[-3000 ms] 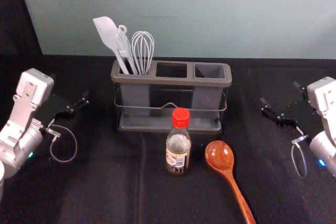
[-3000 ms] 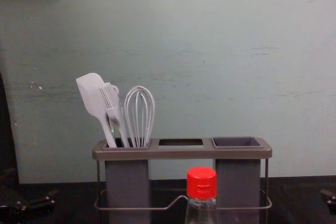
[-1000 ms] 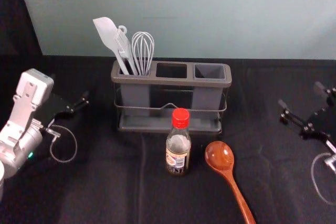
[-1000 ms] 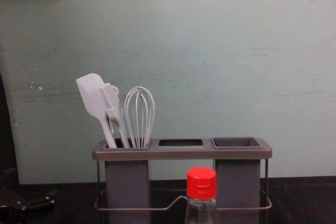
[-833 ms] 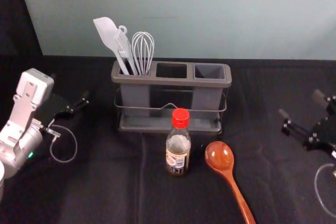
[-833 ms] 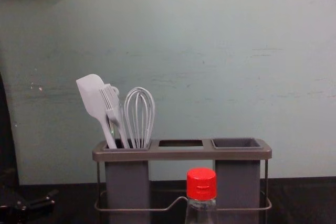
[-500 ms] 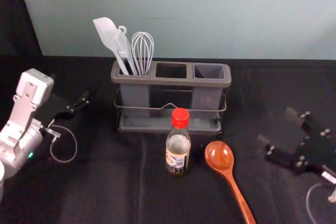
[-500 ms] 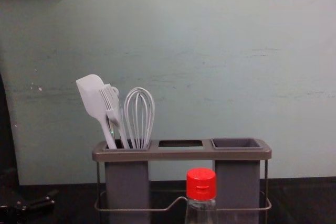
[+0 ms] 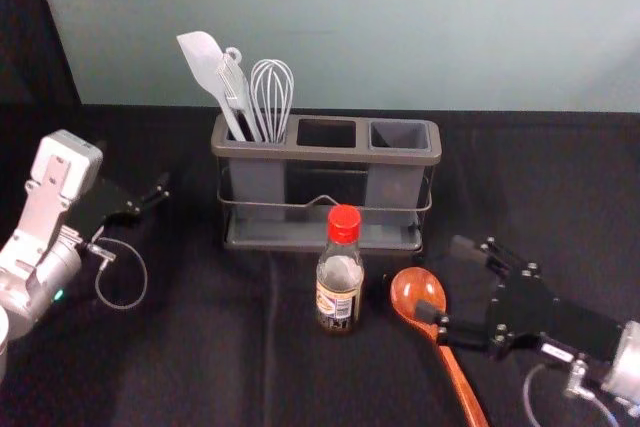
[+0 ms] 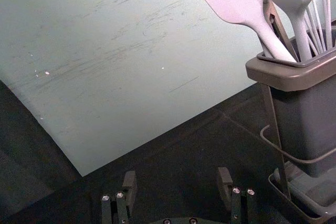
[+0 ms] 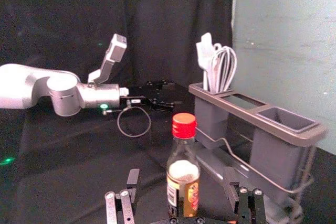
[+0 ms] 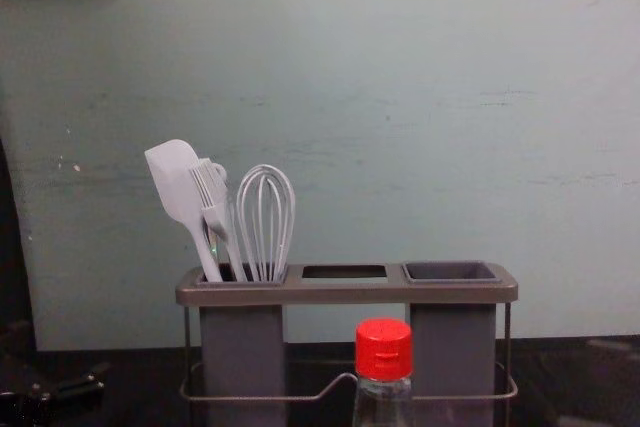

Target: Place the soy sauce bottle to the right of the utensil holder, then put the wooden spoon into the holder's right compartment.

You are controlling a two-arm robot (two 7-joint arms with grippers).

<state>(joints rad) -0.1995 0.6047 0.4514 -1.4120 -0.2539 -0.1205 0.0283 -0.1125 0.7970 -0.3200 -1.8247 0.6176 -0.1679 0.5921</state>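
Left arm [image 9: 45, 282], left of the utensil holder [image 9: 330, 155]: silver-white; rounded cylindrical joints; one boxy housing [image 9: 70, 162], corners softened; one small green light [image 9: 58, 294]; one thin grey looped cable [image 9: 145, 277]. Left gripper [image 9: 133, 166], left of the utensil holder: black; blocky dark fingertip pads [image 10: 129, 179]; silver screws. Right arm [image 9: 627, 362], right of and nearer than the utensil holder: pale cylindrical casing; thin grey cable [image 9: 528, 389]. Right gripper [image 9: 446, 280], in front of the utensil holder's right end: black, angular; white label [image 9: 557, 352]; bright screw heads.
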